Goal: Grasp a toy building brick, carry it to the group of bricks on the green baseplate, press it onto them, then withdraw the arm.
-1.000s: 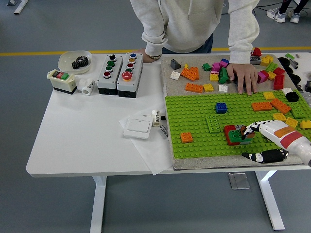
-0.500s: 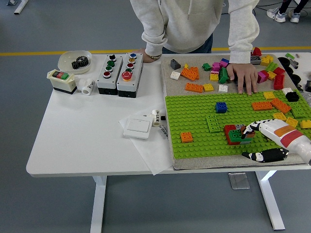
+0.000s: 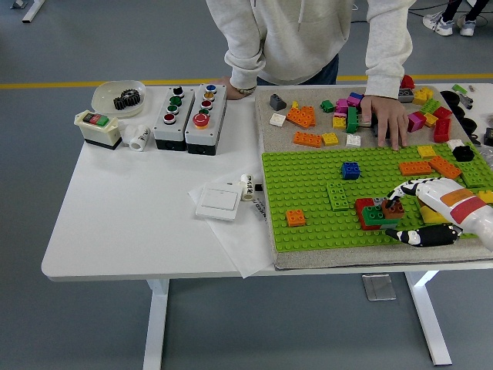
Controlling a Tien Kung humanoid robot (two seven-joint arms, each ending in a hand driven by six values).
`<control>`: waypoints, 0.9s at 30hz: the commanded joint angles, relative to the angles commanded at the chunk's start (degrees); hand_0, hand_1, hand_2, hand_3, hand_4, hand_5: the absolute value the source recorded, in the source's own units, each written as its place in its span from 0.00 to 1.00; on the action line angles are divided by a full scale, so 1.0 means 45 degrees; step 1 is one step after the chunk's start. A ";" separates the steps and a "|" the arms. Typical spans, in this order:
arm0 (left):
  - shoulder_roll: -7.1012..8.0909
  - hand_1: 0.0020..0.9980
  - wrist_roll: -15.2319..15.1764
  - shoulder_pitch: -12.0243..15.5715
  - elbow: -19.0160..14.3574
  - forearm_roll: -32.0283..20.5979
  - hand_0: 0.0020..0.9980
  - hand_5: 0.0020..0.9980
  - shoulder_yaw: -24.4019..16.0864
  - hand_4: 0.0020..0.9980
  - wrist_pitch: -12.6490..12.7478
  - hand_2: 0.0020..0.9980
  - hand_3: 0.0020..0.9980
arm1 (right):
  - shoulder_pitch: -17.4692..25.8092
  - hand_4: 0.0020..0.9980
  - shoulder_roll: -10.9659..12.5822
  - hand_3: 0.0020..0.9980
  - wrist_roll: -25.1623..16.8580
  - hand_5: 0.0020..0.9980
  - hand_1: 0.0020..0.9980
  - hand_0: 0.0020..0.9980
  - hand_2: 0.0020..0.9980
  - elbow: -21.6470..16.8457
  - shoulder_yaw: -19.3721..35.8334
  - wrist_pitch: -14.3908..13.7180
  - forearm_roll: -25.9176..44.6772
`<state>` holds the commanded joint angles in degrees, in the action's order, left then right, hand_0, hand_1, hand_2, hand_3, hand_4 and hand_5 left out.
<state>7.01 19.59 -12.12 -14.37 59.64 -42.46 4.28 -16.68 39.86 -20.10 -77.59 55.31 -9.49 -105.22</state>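
The right hand [image 3: 408, 210] reaches in low from the right edge over the green baseplate [image 3: 308, 193], upper fingertip at a small dark brick [image 3: 394, 206] that sits against the red-and-green brick group [image 3: 371, 213]. The thumb lies low near the baseplate's front edge. A person's hand [image 3: 385, 119] rests on loose bricks at the worktop's far side

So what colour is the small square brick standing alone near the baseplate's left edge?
Orange: the small square brick on the green studded baseplate, clearest in the head view.
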 joint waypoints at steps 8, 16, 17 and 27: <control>0.0005 0.75 -0.0004 -0.0001 -0.0010 -0.0092 0.76 0.59 0.0049 0.68 0.0004 0.74 0.60 | -0.1446 0.92 -0.0273 0.70 0.0569 0.34 0.66 0.68 0.72 0.0687 -0.1181 -0.1255 0.0686; 0.0020 0.75 0.0008 -0.0013 -0.0030 -0.0192 0.76 0.59 0.0109 0.68 -0.0007 0.74 0.60 | -0.3720 0.90 -0.1052 0.69 0.0822 0.27 0.66 0.65 0.71 0.2148 -0.2937 -0.1656 0.0764; 0.0022 0.75 0.0011 -0.0016 -0.0032 -0.0195 0.76 0.59 0.0113 0.68 -0.0010 0.74 0.60 | -0.3929 0.90 -0.1115 0.69 0.0814 0.27 0.66 0.65 0.71 0.2315 -0.3090 -0.1655 0.0756; 0.0066 0.75 0.0060 -0.0032 -0.0063 -0.0311 0.76 0.59 0.0165 0.68 -0.0009 0.74 0.60 | -0.5748 0.88 -0.2101 0.66 0.0339 0.25 0.65 0.61 0.70 0.4251 -0.5032 -0.1841 0.0064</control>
<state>7.31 19.87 -12.27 -14.65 58.24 -41.72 4.24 -42.54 30.41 -18.58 -58.46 32.67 -17.77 -104.93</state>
